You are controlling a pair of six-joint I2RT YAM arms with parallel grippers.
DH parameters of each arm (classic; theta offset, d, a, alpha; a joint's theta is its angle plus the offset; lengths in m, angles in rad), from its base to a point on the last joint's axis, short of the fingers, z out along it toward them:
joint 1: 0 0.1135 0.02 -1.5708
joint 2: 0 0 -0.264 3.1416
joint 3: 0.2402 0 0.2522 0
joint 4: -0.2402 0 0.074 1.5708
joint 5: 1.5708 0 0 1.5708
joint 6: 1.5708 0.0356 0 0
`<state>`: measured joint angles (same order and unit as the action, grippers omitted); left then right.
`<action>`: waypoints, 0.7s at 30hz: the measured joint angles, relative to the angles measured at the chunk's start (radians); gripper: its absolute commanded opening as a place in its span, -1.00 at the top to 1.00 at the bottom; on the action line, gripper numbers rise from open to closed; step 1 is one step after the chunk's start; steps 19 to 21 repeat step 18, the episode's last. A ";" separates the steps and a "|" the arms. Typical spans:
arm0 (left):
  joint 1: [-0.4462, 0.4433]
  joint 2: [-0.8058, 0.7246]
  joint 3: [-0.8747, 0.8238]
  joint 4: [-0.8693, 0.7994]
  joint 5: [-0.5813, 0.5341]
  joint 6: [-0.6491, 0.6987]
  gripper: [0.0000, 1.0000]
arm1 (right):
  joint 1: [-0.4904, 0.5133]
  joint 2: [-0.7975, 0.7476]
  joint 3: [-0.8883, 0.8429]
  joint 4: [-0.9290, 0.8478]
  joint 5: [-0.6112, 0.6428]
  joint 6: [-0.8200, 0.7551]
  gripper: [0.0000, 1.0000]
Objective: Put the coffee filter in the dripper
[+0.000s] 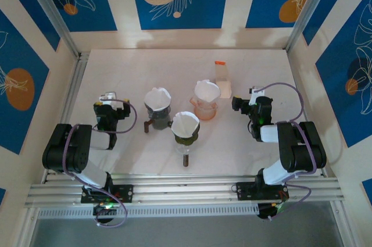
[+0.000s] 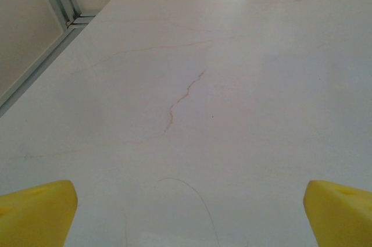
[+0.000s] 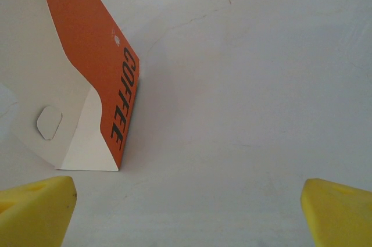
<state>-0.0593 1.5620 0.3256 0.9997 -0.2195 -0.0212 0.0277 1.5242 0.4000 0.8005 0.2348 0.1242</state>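
Note:
Three drippers stand mid-table, each with a white paper coffee filter sitting in its cone: a dark dripper [image 1: 156,117] with its coffee filter [image 1: 157,98], a front dripper [image 1: 186,136] with a filter [image 1: 185,123], and a clear pink dripper [image 1: 204,109] with a filter [image 1: 207,90]. My left gripper [image 1: 108,98] [image 2: 189,215] hovers open over bare table, left of the dark dripper. Right of the pink dripper, my right gripper [image 1: 251,95] [image 3: 189,212] is open and holds nothing. Yellow fingertips [image 2: 38,211] [image 3: 36,209] frame each wrist view.
A white and orange filter box [image 1: 222,81] [image 3: 87,43], marked COFFEE, stands behind the pink dripper, just left of and ahead of my right gripper. The table [image 1: 139,72] is walled on three sides, with a metal frame post [image 2: 55,3] at the far left.

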 measured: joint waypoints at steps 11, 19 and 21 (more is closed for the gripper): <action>-0.004 0.000 0.008 -0.021 0.002 0.005 -1.00 | 0.000 0.000 0.000 0.000 0.000 0.000 -0.98; -0.004 0.000 0.008 -0.021 0.002 0.005 -1.00 | 0.000 0.000 0.000 0.000 0.000 0.000 -0.98; -0.004 0.000 0.008 -0.021 0.002 0.005 -1.00 | 0.000 0.000 0.000 0.000 0.000 0.000 -0.98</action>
